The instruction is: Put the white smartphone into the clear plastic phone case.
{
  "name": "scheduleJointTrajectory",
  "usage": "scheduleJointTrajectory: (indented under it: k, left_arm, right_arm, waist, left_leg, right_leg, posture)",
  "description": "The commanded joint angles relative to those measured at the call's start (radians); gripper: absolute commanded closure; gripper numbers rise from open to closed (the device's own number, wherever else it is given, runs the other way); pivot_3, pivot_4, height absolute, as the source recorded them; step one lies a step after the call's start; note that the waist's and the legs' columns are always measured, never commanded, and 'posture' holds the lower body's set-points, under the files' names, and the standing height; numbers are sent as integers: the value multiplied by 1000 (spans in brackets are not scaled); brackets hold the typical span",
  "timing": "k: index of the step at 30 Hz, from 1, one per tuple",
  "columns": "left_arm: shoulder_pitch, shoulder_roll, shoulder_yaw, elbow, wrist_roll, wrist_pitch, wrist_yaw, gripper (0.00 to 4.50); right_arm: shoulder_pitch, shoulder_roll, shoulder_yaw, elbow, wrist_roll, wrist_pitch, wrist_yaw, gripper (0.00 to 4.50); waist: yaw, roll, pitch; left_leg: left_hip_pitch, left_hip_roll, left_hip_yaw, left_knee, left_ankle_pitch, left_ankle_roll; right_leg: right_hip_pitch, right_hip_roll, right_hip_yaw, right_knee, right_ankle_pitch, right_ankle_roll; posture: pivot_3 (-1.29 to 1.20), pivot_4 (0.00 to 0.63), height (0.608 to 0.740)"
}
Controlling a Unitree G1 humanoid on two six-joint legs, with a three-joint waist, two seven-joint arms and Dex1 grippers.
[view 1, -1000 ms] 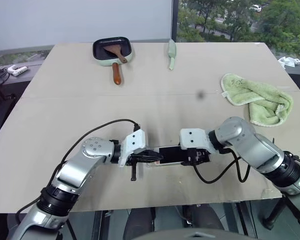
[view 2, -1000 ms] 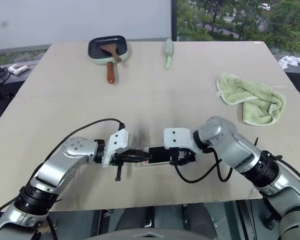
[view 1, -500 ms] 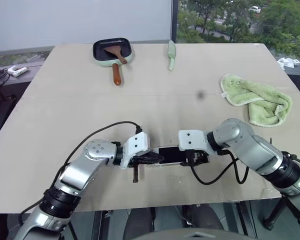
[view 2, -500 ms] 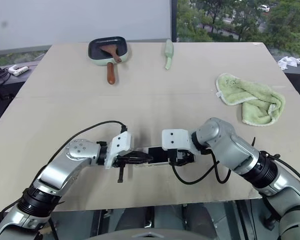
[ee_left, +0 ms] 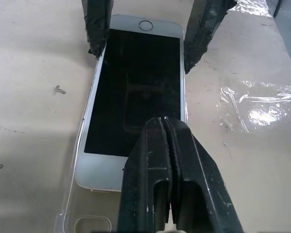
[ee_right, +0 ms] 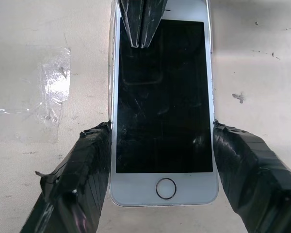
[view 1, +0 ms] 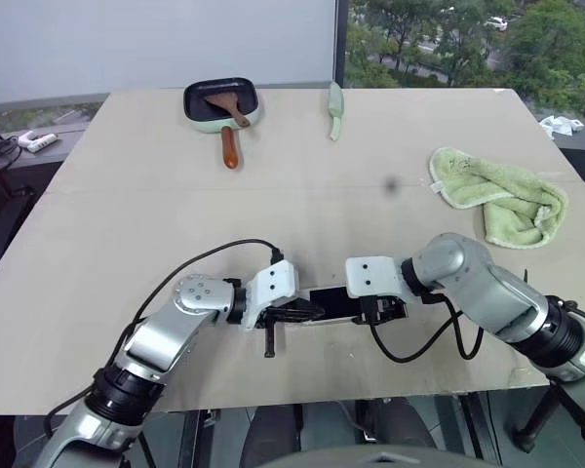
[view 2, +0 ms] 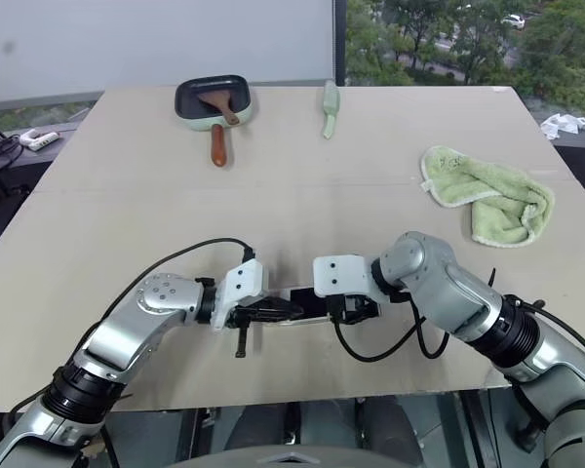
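While both arms are meeting at the near edge of the beige table (view 1: 302, 210), the white smartphone (ee_left: 136, 92) is lying face up between them, its black screen uppermost and its home button turned toward the right arm. Beneath and around it, the clear plastic phone case (ee_left: 73, 213) is showing as a faint glossy outline: its rim is running along the phone's long side and its empty corner, with a rounded cutout, is projecting past the phone's end nearest the left arm, so the phone is sitting partly in the shell; how deep it is seated cannot be told. The left gripper (ee_left: 168, 127) is pointing along the phone with its two black fingers pressed together, holding nothing, their joined tips lying over the screen near that end. The right gripper (ee_right: 162, 133) is standing with its fingers spread wide, one taped pad at each long edge of the phone near the home button, bracketing the handset; whether the pads are squeezing or merely touching the edges cannot be told. A scrap of crinkled clear film (ee_right: 56, 82) is lying on the table just beside the phone. Well apart, at the far side of the table, a green pan (view 1: 220, 100) holding a wooden spatula (view 1: 224, 100) is resting, with a pale green utensil (view 1: 335, 107) near it and a crumpled green towel (view 1: 502, 195) toward the robot's right.
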Motion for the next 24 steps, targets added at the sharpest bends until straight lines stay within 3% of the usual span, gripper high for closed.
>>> scheduleJointTrajectory:
  k: [1,3,10,24]
  left_arm:
    - [27,4,-31,45,48,15,21,4500]
    - [27,3,-30,50,50,11,25,4500]
    - [30,-9,-42,59,56,2,35,4500]
    - [24,-43,-62,152,89,-30,64,4500]
  right_arm:
    - [10,1,27,-5,20,-20,32,675]
    - [13,-1,23,-4,22,-22,35,28]
    - [18,-11,-21,-2,23,-16,10,28]
    - [59,-144,-217,-110,165,105,-1,28]
  waist:
    - [0,0,0]
    - [1,0,-1]
    - [2,0,-1]
    - [14,1,-1]
  left_leg:
    - [0,0,0,0,0,0]
    - [0,0,-1,0,0,0]
    - [0,0,-1,0,0,0]
    - [0,0,-3,0,0,0]
  right_leg:
    - [0,0,0,0,0,0]
    - [0,0,0,0,0,0]
    - [1,0,-1,-1,-1,-1]
    - [3,-1,-3,-2,-1,-2]
  posture:
    - [0,150,740]
    - [0,150,740]
    - [0,150,740]
    - [0,150,740]
